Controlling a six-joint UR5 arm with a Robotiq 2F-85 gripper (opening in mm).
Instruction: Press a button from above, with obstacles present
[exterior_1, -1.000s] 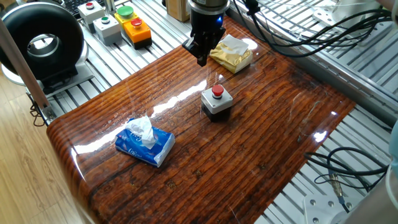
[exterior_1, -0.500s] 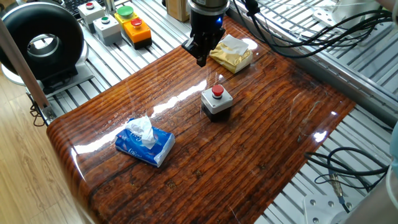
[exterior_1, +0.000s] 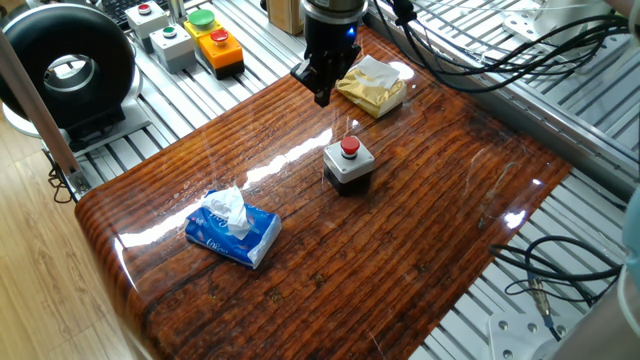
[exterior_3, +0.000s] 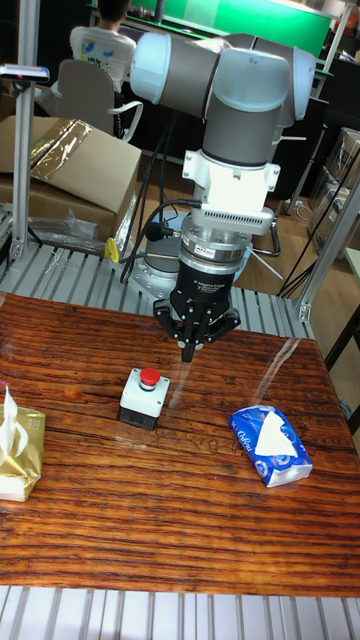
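Observation:
The button (exterior_1: 349, 146) is small, round and red, on a grey-topped box with a black base (exterior_1: 348, 170) near the middle of the wooden table; it also shows in the tall fixed view (exterior_3: 149, 377). My gripper (exterior_1: 322, 97) hangs above the table, up and left of the button and clear of it, its fingertips meeting in a point (exterior_3: 188, 351). Of the obstacles, the yellowish-tan tissue pack (exterior_1: 372, 88) lies just right of the gripper. The blue tissue pack (exterior_1: 232, 230) lies near the table's front-left edge.
Off the table at the back left stand a yellow box with green and red buttons (exterior_1: 215, 42) and grey button boxes (exterior_1: 170, 45). A black round device (exterior_1: 68, 72) sits at far left. Cables (exterior_1: 560, 270) trail at the right.
The gripper has not moved in the fixed view. The button box and both tissue packs have not moved.

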